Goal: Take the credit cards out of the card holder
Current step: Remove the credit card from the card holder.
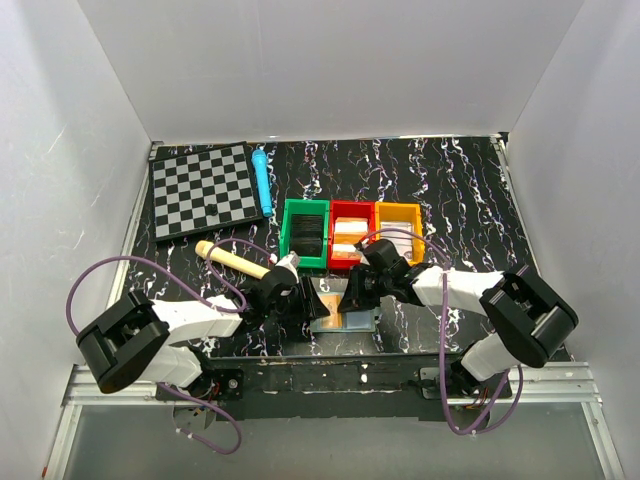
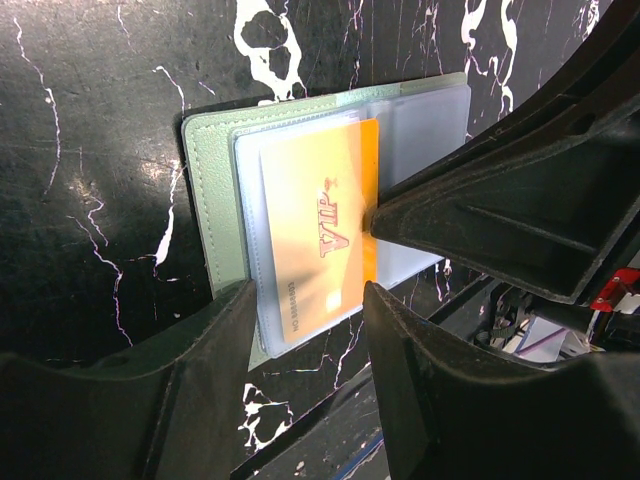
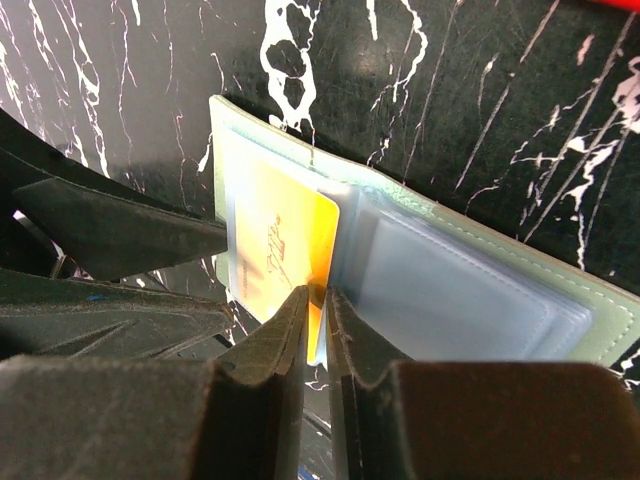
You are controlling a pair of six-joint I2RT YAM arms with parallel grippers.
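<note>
The card holder (image 2: 210, 190) lies opened flat on the tabletop (image 1: 450, 200), close to the near edge and between the 2 arms, green cover down and pale sleeves up. 1 orange card (image 2: 315, 230), printed "VIP", sits in the top clear sleeve (image 2: 420, 130); a brighter strip along 1 long edge appears bare of it. That edge is pinched by the right fingers (image 3: 270, 350), which are clenched on it with almost no gap. The left fingers (image 2: 200, 370) are partly open, 1 on each side of the holder's near end. 1 overlaps the cover's corner, but whether it presses down cannot be told.

The step in hand is judged to be drawing this card out. It is best slid flat, in the plane of the sleeve and toward the right arm's side, with the cover pinned by the left fingers. Otherwise the whole holder is likely to be dragged along. Lifting before the card is free would probably buckle the sleeve. Whether more cards lie in the lower sleeves cannot be told.

The tabletop's near edge is just beside the holder, so a slide that way should be guarded against. 3 bins, green (image 1: 305, 232), red (image 1: 349, 232) and orange (image 1: 398, 232), stand near on the far side. A wooden stick (image 1: 232, 260) lies by the left arm. The chessboard (image 1: 200, 190) and blue pen (image 1: 262, 183) are well apart.
</note>
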